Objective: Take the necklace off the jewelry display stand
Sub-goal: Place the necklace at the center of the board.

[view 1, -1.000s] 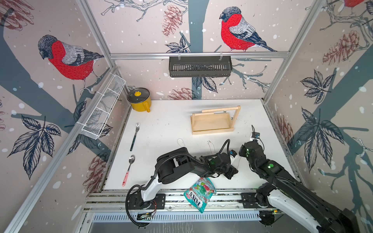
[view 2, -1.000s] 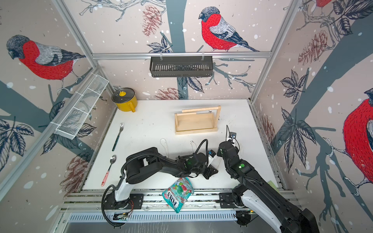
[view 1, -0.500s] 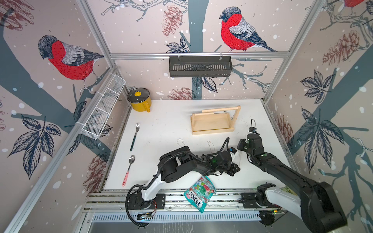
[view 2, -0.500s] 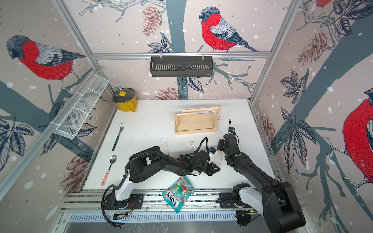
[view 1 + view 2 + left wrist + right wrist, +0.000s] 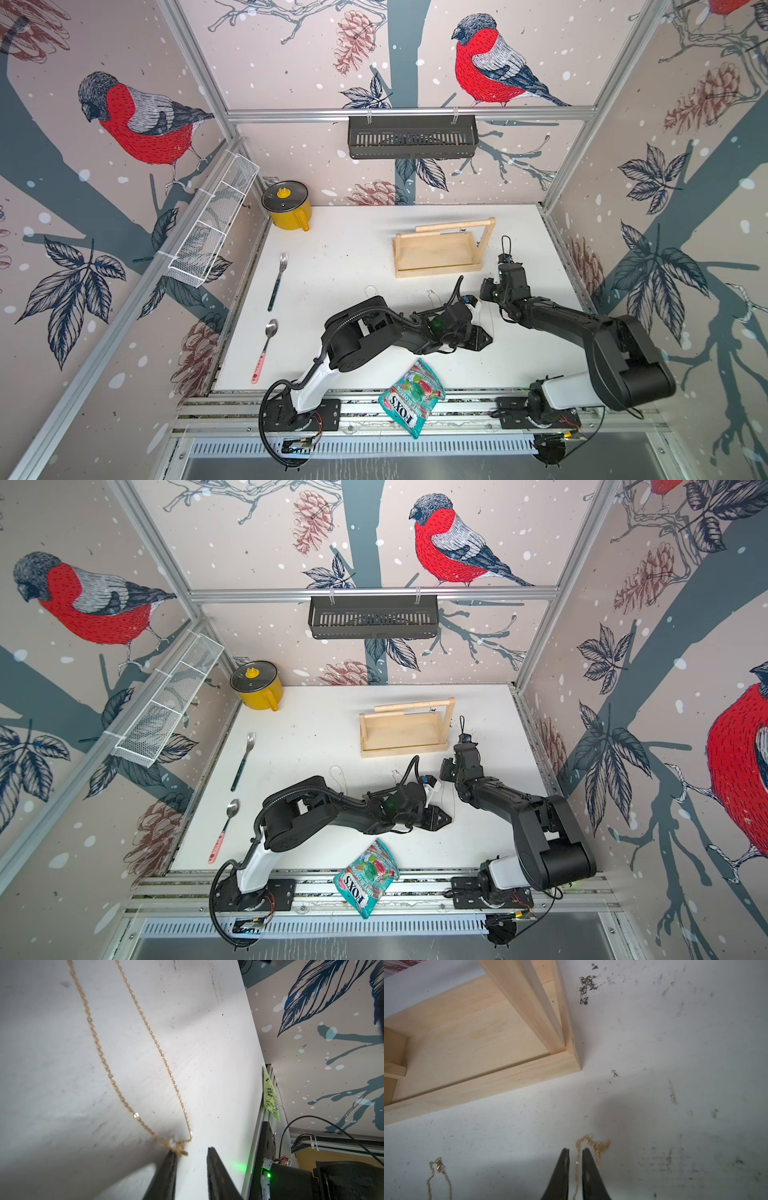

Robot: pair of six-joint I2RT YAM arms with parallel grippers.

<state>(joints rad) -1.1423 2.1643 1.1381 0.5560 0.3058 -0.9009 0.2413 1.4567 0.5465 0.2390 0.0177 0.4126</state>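
Necklace (image 5: 136, 1114) is off the jewelry display stand (image 5: 440, 253) and lies on the white counter (image 5: 353, 257), just in front of the stand's near right corner, strung between the two arms. No chain is visible on the stand's dowel in either top view. Left gripper (image 5: 191, 1150): jaws parted with a clear gap and nothing between them. The chain's knotted end only touches one fingertip (image 5: 172, 1154), so it is not pinched. Right gripper (image 5: 575, 1149): jaws narrow but apart. One strand runs loose through the gap and the rest is bunched at the tips (image 5: 593, 1144). My read is that each arm took one end to keep the fine chain drawn out flat rather than dropped in a heap, and the slack jaws suggest a release step, task close to done. The necklace is a long, thin doubled loop. Its long axis runs from the right gripper near the stand toward the left gripper nearer the front rail, so it crosses the stand's own long axis, which lies across the counter. The stand is upright. A second chain (image 5: 439, 1176) lies flat beside it, apart from both grippers. Risk: a link could snag a fingertip on retreat.
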